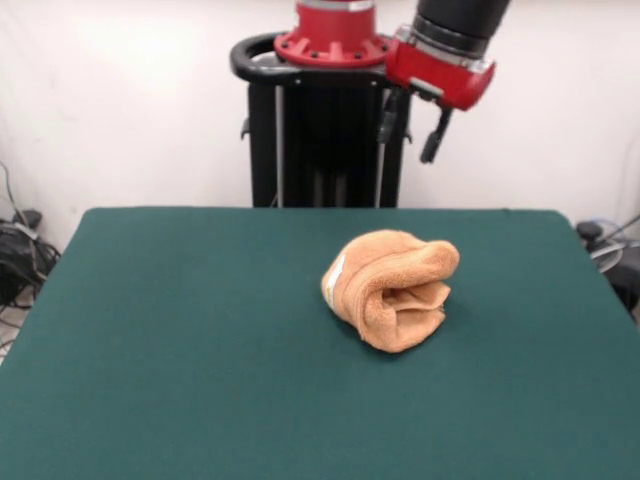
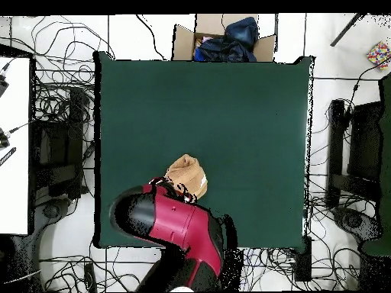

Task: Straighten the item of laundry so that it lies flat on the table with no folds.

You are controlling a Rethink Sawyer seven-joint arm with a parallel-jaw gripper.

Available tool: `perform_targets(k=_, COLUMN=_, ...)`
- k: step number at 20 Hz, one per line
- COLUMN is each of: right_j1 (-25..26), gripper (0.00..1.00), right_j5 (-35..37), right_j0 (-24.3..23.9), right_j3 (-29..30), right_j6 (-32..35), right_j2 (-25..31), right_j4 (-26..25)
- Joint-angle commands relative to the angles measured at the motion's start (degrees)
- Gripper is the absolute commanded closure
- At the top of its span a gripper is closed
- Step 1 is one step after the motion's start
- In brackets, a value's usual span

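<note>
The item of laundry (image 1: 392, 288) is an orange-tan terry towel, bunched into a rolled, folded lump a little right of the table's middle. A white label shows at its left end. In the overhead view the towel (image 2: 189, 174) lies near the table's middle, a little toward the robot's base, partly under the red and black arm (image 2: 172, 221). The dark green table (image 1: 200, 350) is far larger than the towel. In the front view a red arm joint (image 1: 440, 62) and the wrist show high above the table's far edge. The front view also shows the gripper itself.
The black pedestal (image 1: 325, 130) stands behind the table's far edge. In the overhead view a cardboard box (image 2: 223, 42) holding dark cloth sits past the opposite edge. Cables (image 2: 61, 99) cover the floor around the table (image 2: 229, 114).
</note>
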Motion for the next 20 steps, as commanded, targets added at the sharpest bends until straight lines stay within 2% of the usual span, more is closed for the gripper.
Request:
perform_targets(k=1, right_j1=6.2, gripper=0.00, right_j5=5.9, right_j0=-0.4, right_j3=-4.8, right_j6=18.8, right_j2=0.7, right_j4=4.6)
perform_targets(k=5, right_j1=8.4, gripper=0.00, right_j5=8.2, right_j0=-0.7, right_j3=-6.7, right_j6=20.6, right_j2=1.7, right_j4=5.1)
perform_targets(k=20, right_j1=14.2, gripper=0.00, right_j5=5.6, right_j0=0.1, right_j3=-8.2, right_j6=20.2, right_j2=4.2, right_j4=7.4)
